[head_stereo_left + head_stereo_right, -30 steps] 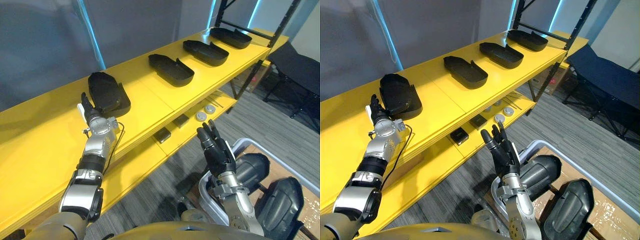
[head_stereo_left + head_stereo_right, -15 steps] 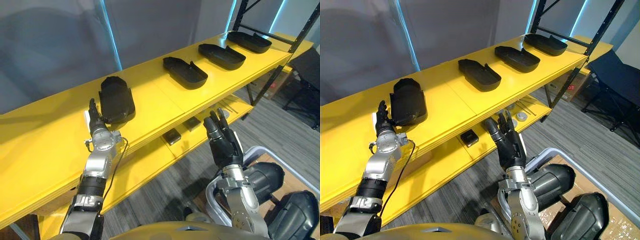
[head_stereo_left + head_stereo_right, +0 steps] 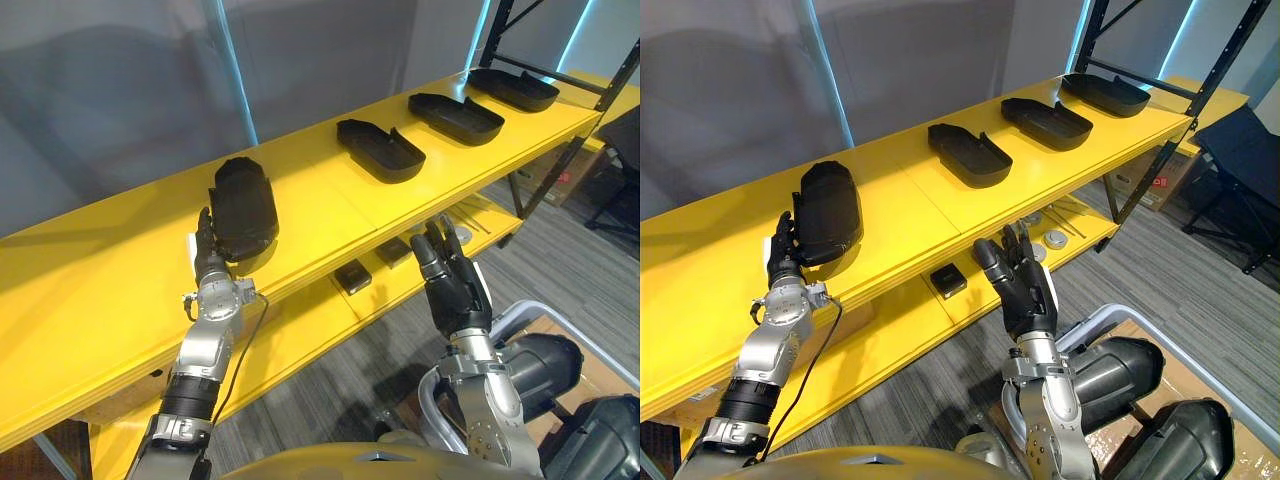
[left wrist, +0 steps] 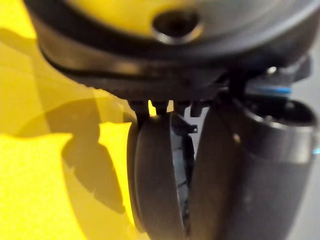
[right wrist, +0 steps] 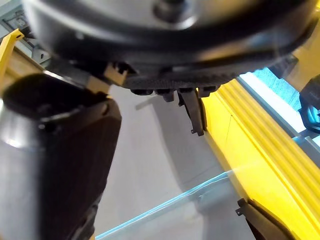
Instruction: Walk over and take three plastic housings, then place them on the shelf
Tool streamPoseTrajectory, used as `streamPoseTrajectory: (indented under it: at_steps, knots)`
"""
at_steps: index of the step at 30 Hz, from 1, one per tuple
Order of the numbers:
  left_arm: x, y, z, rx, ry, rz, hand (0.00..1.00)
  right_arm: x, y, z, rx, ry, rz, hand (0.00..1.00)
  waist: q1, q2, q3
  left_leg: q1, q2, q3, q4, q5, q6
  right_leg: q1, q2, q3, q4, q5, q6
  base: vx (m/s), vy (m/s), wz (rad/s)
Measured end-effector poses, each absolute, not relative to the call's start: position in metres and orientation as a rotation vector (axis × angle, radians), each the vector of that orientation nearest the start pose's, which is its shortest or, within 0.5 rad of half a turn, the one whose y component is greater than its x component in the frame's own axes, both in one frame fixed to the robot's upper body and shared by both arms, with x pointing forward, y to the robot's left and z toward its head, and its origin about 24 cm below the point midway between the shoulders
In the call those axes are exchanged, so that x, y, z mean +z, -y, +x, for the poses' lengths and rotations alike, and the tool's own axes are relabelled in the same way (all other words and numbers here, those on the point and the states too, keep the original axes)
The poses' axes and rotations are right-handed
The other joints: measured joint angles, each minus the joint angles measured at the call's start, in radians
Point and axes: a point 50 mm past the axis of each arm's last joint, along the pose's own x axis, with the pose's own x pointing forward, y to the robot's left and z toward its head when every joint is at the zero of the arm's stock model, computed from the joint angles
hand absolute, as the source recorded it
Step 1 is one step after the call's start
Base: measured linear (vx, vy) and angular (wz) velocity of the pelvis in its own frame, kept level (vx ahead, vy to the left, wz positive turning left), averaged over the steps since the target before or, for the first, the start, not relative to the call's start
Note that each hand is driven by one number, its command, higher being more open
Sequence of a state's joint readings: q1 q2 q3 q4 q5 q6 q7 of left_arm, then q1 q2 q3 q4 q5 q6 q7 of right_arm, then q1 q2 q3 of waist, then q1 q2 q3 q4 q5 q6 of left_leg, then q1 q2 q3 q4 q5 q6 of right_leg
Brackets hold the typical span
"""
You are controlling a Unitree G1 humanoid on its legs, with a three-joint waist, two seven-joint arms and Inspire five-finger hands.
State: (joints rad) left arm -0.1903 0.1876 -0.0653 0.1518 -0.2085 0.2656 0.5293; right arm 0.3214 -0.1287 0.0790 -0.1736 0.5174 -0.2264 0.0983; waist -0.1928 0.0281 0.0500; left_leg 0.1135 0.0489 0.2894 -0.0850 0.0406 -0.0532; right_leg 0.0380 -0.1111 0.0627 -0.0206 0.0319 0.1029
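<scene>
On the upper yellow shelf (image 3: 320, 205) lie four black plastic housings in a row, well apart from one another: nearest housing (image 3: 243, 203), second housing (image 3: 380, 150), third housing (image 3: 455, 104), fourth housing (image 3: 513, 87).

Left hand (image 3: 208, 252) is raised at the shelf's front edge, at the near end of the nearest housing. Its fingers are straight and spread apart, clasping nothing. Whether they touch the housing cannot be confirmed.

Right hand (image 3: 455, 290) is held upright in front of the lower shelf (image 3: 290, 325), fingers extended and apart, empty.

Lower shelf carries two small black boxes (image 3: 352, 277) and round silver discs (image 3: 1055, 239).

A grey bin (image 3: 1110, 315) at the robot's lower right holds further dark housings (image 3: 1110, 368).
</scene>
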Motion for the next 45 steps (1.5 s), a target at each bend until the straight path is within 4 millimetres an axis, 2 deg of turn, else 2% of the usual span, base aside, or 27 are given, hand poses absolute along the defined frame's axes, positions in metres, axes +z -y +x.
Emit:
streamPoseTrajectory:
  at_steps: [9,18,30,41,45]
  knots:
    - [0.034,-0.183,0.299,0.431,-0.232,-0.066,1.0,0.039,0.171,0.192,0.046,0.112,0.392,1.0,0.001,-0.002,0.0,0.004,0.006,0.024,-0.003,-0.001,-0.006,-0.012,-0.001,0.027,0.0,0.001,-0.001,-0.03,-0.003,-0.08]
    - [0.037,-0.188,0.305,0.453,-0.211,-0.173,1.0,0.033,0.174,0.191,0.047,0.091,0.387,1.0,-0.001,-0.019,-0.001,0.003,0.003,0.041,-0.003,0.0,-0.006,-0.021,-0.003,0.04,0.0,0.008,-0.002,-0.01,0.0,-0.05]
    - [0.042,-0.195,0.308,0.449,-0.19,-0.233,1.0,0.029,0.174,0.191,0.045,0.073,0.387,1.0,-0.003,-0.044,0.001,0.003,-0.001,0.059,-0.004,0.001,-0.003,-0.02,-0.008,0.054,-0.015,0.023,-0.002,0.0,-0.001,-0.04]
    - [0.047,-0.195,0.317,0.429,-0.202,-0.395,1.0,0.029,0.172,0.191,0.062,0.076,0.389,1.0,-0.002,-0.055,0.001,0.003,-0.003,0.06,-0.004,0.003,0.0,-0.02,-0.01,0.054,-0.016,0.023,-0.002,0.0,0.0,0.0]
    - [0.047,-0.194,0.317,0.414,-0.2,-0.405,1.0,0.029,0.172,0.191,0.063,0.074,0.39,1.0,-0.002,-0.058,0.001,0.003,-0.003,0.06,-0.004,0.004,0.001,-0.021,-0.01,0.054,-0.016,0.023,-0.002,0.0,0.0,0.0]
